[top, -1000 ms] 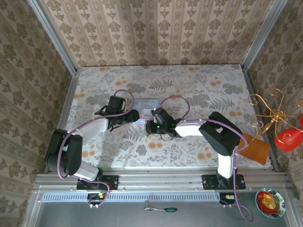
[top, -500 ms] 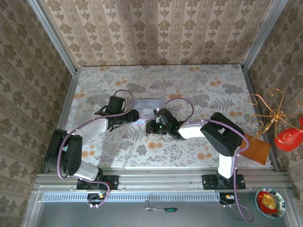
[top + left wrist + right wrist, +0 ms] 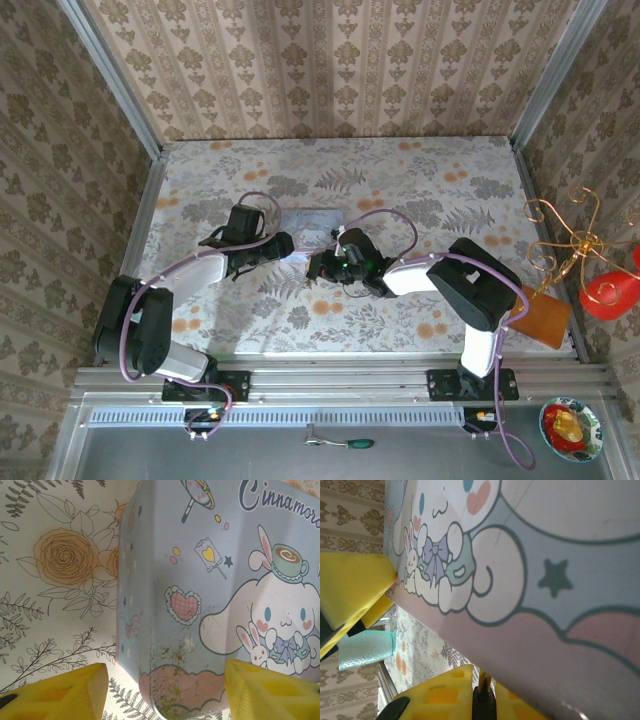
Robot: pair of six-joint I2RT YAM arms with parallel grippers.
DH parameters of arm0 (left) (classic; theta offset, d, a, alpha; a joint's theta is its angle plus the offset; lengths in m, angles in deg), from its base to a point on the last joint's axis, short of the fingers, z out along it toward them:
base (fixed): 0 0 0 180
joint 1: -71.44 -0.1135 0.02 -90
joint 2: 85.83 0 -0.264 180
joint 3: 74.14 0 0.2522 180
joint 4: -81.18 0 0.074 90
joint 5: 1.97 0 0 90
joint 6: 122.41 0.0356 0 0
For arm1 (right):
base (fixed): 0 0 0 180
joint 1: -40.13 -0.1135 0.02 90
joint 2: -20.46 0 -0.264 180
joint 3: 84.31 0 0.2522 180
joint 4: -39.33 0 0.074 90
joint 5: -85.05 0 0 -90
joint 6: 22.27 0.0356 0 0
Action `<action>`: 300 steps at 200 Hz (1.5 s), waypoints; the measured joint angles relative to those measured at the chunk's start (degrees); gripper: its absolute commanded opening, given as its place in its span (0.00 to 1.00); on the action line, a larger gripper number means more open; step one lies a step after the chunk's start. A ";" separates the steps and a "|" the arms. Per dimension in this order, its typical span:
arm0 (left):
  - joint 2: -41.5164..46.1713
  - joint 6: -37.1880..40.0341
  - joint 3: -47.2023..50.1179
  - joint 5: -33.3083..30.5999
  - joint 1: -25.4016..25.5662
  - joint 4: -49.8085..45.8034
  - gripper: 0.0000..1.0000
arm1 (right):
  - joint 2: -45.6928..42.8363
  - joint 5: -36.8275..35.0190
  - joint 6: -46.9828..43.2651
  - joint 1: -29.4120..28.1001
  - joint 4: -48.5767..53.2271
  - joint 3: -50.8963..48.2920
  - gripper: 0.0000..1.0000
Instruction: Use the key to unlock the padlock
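so far the task looks only begun, and the unlocking itself is not yet done. the left gripper [image 3: 284, 246] stands at the left side of the light blue tin [image 3: 210, 580], with its jaws wide on either side of the tin's near end. one of its yellow fingers [image 3: 60, 697] seems just clear of the tin's wall and the other lies against the tin. whether this gripper really presses the tin or only stands around it cannot be told. the tin lies flat on the flowered table [image 3: 450, 200], between the two arms. at the right side of the tin, the right gripper [image 3: 481, 690] is closed narrow on the key [image 3: 483, 702], a thin dark sliver pinched between its pads, just beside the tin's lower edge. so the key is picked up and brought near, which is likely the first part. left to do, as it seems: to find the keyhole of the padlock, to push the key in, and to turn it. the state of the padlock cannot be judged from these views.
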 measured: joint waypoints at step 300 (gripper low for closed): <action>4.33 -15.13 6.71 -6.01 6.69 5.70 0.64 | -0.20 -2.43 9.86 7.56 -7.48 -4.11 0.00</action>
